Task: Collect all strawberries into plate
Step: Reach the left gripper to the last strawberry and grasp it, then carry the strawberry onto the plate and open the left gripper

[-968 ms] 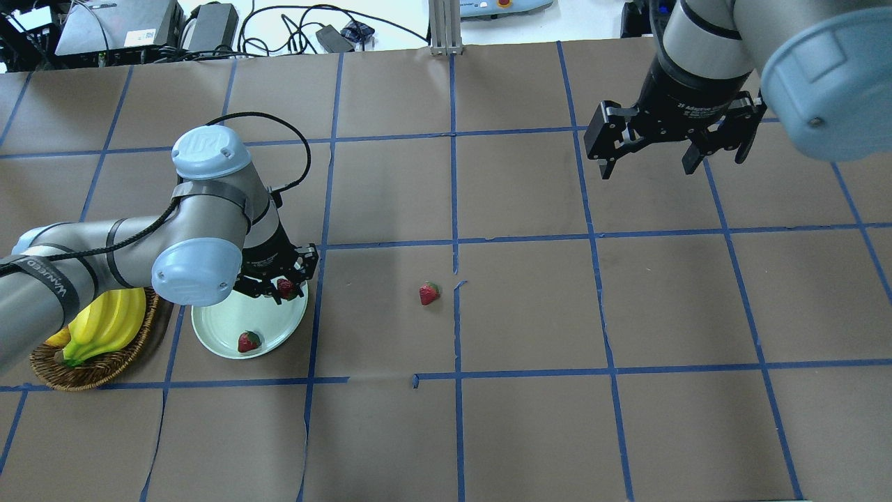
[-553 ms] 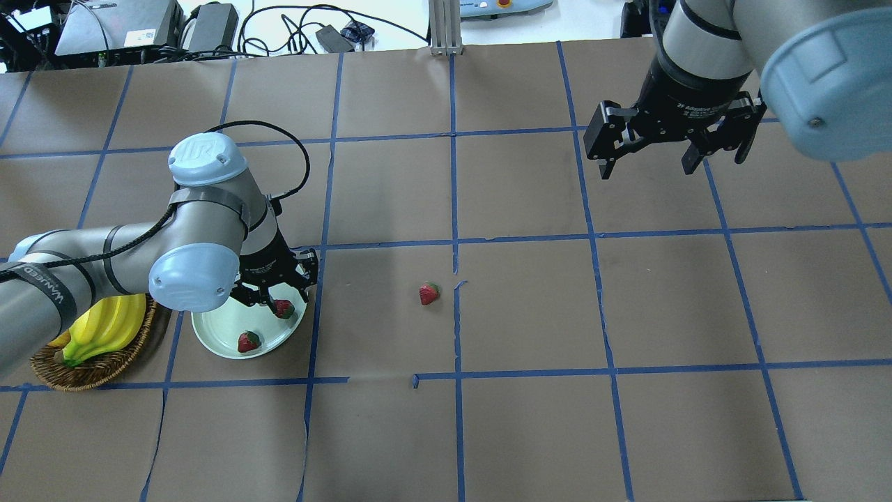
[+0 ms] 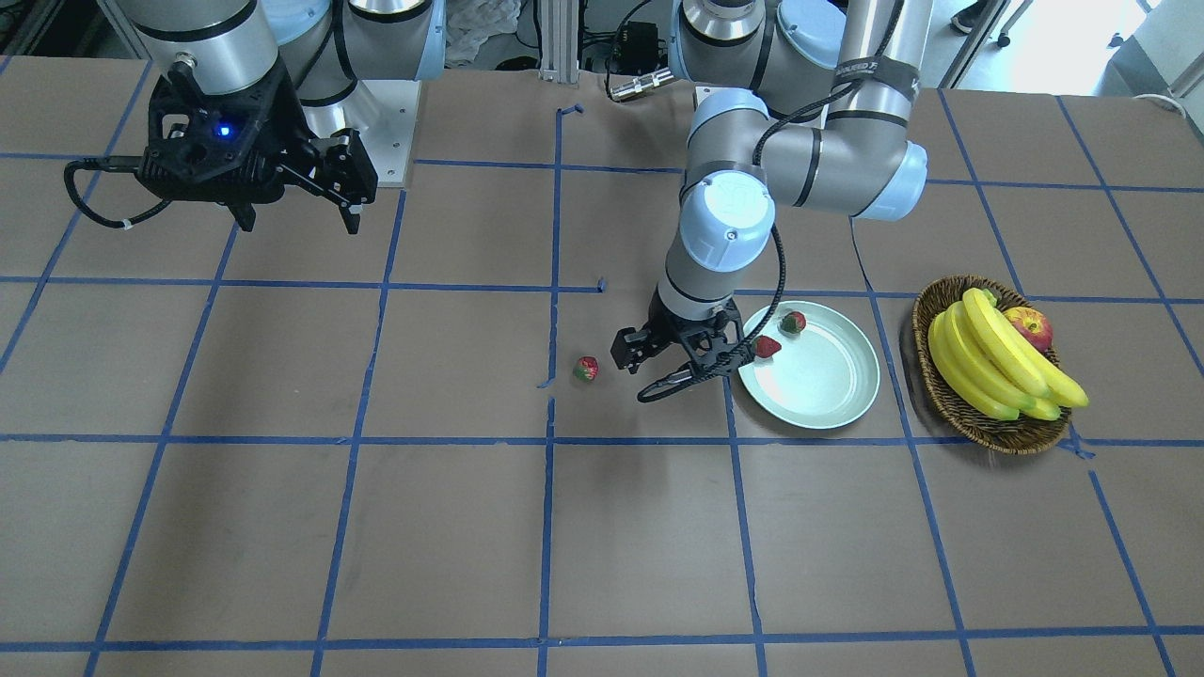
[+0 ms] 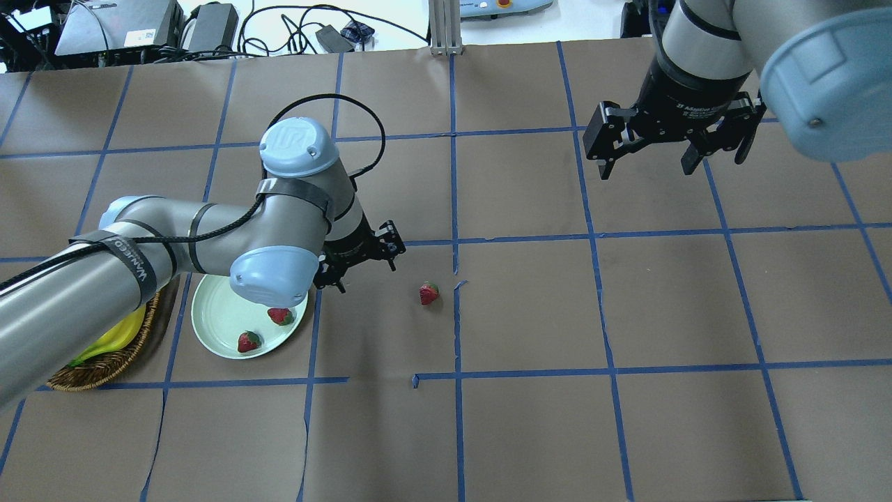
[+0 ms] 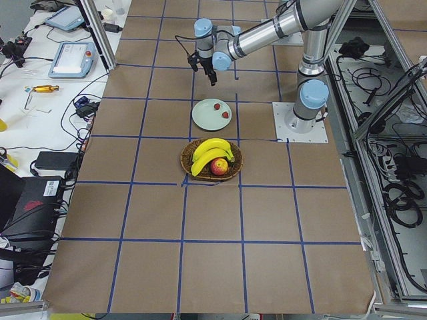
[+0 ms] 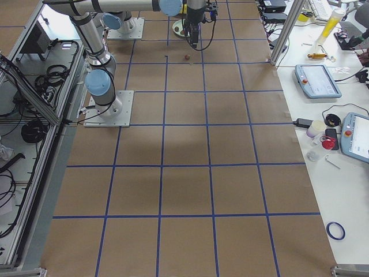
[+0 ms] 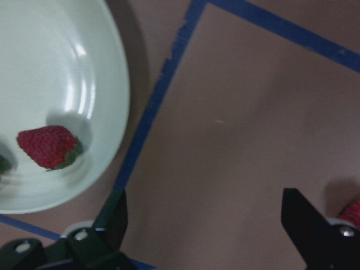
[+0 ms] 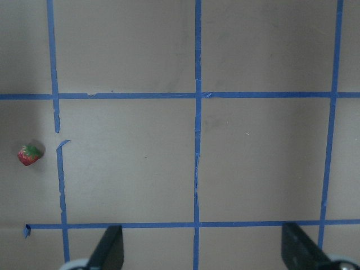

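1. Far left: wicker basket (image 4: 104, 366) with bananas (image 4: 115, 333) and an apple (image 3: 1030, 327).
2. Just right, near but apart: plate (image 4: 216, 324) with two strawberries (image 4: 249, 341) (image 4: 281, 316) inside, one toward its right rim.
3. Hangs just past plate's right rim, over bare paper: left gripper (image 4: 367, 278), jaws spread wide, nothing held.
4. Lies near table centre, outside plate: third strawberry (image 4: 429, 293), free room all round.
5. Hovers far right, well apart from everything: right gripper (image 4: 648, 173), jaws spread wide, nothing held.
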`<state>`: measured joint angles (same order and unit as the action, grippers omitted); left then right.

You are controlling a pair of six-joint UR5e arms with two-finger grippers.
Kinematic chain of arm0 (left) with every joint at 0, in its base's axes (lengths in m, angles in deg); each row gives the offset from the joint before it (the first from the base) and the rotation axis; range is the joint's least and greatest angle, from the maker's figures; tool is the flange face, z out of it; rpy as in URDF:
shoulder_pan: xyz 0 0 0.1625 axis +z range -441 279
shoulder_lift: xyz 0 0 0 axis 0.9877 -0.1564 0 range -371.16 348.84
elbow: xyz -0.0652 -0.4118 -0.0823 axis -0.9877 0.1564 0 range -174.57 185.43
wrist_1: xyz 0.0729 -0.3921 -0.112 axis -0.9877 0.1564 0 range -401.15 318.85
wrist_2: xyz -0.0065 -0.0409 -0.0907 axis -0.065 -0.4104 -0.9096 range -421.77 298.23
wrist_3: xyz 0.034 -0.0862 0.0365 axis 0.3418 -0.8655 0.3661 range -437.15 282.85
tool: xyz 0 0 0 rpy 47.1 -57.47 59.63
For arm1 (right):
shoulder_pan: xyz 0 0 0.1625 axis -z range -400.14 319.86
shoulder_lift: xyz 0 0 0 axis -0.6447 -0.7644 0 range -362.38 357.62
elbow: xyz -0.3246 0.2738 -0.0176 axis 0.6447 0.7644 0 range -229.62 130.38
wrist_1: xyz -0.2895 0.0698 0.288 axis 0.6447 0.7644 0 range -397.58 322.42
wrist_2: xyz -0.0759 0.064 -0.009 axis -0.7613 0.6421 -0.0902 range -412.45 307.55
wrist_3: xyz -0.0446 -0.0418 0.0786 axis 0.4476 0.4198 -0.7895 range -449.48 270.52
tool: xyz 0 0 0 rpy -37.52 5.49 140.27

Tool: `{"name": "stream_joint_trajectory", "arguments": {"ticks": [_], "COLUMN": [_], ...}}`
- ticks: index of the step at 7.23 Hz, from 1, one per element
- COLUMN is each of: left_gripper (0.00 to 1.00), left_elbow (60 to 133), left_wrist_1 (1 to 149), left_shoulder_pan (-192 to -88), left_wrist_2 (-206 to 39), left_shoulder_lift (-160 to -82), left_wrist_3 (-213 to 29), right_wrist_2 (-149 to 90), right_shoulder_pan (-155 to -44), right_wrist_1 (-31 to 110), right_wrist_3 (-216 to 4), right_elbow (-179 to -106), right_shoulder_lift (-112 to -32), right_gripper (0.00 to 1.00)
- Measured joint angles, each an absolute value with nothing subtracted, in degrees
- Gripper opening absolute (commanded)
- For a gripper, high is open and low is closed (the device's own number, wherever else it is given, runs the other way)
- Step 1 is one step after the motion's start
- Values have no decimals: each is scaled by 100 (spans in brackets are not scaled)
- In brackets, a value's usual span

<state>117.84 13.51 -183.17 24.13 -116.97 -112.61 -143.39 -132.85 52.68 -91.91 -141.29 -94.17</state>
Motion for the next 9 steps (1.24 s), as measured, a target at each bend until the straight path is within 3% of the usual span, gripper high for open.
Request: {"name": "stream_joint_trajectory", "arguments": {"ticks": [1,2,3,4,5,9], "left_gripper": [84,76,54,22,0,0], "left_elbow": [11734,11715,11709,11704,11701,11495], "left_wrist_1": [1030,818,720,680,667,864], "left_shoulder_pan": [-18614,-18857,-19013,-19087,-19115,-18935], "left_wrist_2": [2356,2341,2340,2355,2373,2781], "left_shoulder_lift": [-11895,-12090,-12247,-12367,-12441,-12231], "left_wrist_3": [-11432,-11502,-11515,-11493,-11446,-10522], "right_wrist_2": [-14331,-14326,-14328,-14335,-14339,-14350], "right_shoulder_pan": [-13286,-13286,-13287,-13287,-13287,-13283], "right_wrist_1": [5268,5268,5268,5268,5270,5271], "right_wrist_3": [-9193,-9193,-9194,-9194,-9194,-9194], "right_elbow": [-14129,-14129,-14129,-14129,-14129,-14127], "right_shoulder_lift": [-9419,-9421,-9422,-9422,-9422,-9415], "right_gripper": [100,100,100,100,100,100]}}
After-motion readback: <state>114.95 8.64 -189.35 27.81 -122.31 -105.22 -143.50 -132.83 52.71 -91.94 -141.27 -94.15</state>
